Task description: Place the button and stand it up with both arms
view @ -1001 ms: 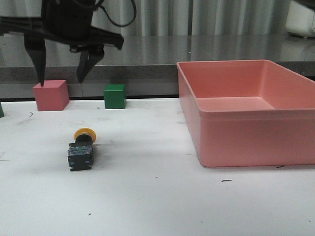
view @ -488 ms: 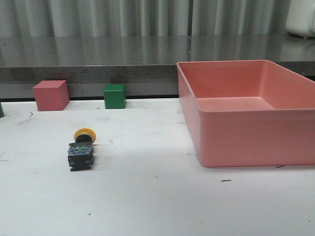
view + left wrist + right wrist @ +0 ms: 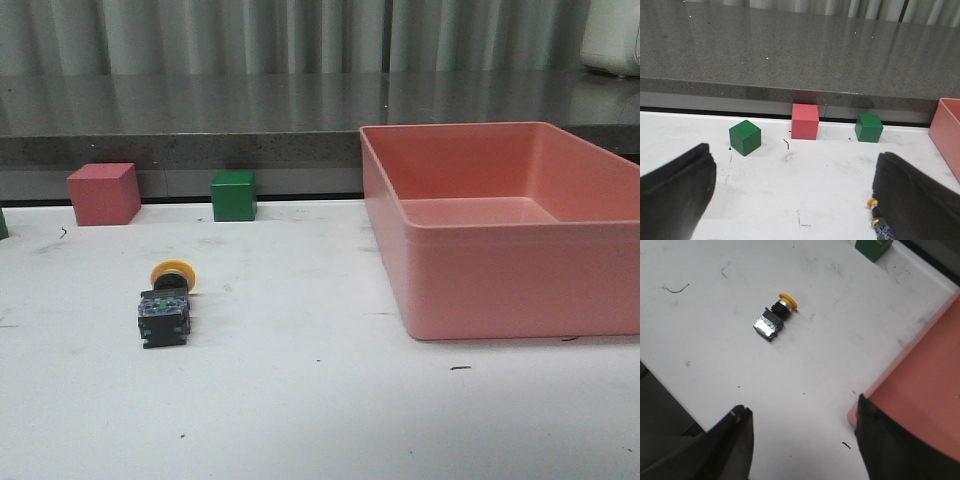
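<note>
Here, button (image 3: pixel 774 318) lies on side on white table (image 3: pixel 700 335), ahead of right gripper (image 3: pixel 802 440), well clear of fingers (jaws spread, empty). Left gripper (image 3: pixel 792 200) likewise agape, button far below and ahead of it. Looks light, rigid; blocky base likely surest hold, cap probably slippery.

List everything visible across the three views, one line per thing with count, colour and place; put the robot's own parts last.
button: one, yellow cap on a dark base, lying on its side on the table's left part, cap toward the back.
green cubes: two; one at the back edge of the table, another further left, shown whole only in the left wrist view.
pink cube: one, at the back edge, left of the first green cube.
pink bin: one, open-topped, nothing seen inside, on the right.
table: one, white, scuffed.
counter: one, grey, behind the table.
left gripper: black, open, holds nothing.
right gripper: black, open, holds nothing.
</note>
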{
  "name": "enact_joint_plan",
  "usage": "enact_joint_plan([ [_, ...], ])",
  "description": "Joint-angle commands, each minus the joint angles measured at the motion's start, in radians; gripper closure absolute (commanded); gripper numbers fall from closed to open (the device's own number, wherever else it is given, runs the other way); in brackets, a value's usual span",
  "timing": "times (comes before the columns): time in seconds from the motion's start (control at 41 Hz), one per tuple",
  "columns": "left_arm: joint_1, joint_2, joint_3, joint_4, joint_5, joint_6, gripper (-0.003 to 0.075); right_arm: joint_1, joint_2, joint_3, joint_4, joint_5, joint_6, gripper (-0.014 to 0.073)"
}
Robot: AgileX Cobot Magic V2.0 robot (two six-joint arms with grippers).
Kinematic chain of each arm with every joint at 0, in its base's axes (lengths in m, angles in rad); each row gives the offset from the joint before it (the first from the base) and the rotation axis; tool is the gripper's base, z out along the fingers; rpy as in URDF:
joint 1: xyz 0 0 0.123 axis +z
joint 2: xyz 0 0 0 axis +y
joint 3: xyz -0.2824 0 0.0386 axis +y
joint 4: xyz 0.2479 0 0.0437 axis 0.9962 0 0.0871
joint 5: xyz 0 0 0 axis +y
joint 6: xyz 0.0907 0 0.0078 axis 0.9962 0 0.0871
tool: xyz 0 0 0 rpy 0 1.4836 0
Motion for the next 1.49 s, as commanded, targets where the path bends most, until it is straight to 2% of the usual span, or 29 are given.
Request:
enact_joint_plan([
  [0.0,-0.008,0.013,-0.030,0.000,-0.076,0.000,0.0102,-0.004,-0.157,0.120,0.008,-0.183,-0.017,0.0127],
  [0.22,-0.008,0.013,-0.030,0.000,-0.076,0.000,0.0102,-0.001,-0.437,0.424,0.008,-0.292,-0.027,0.0127],
  [0.415,-0.008,0.013,-0.030,0.000,-0.076,0.000,0.0102,-0.001,-0.628,0.563,0.008,-0.302,-0.088,0.0127],
  [0.684,-0.008,0.013,-0.030,0.000,-0.076,0.000,0.0102,-0.001,-0.765,0.592,0.015,-0.273,-0.088,0.0127],
  [1.465,-0.008,0.015,-0.030,0.000,-0.076,0.000,0.0102,-0.001,-0.771,0.592,0.015,-0.272,-0.088,0.0127],
])
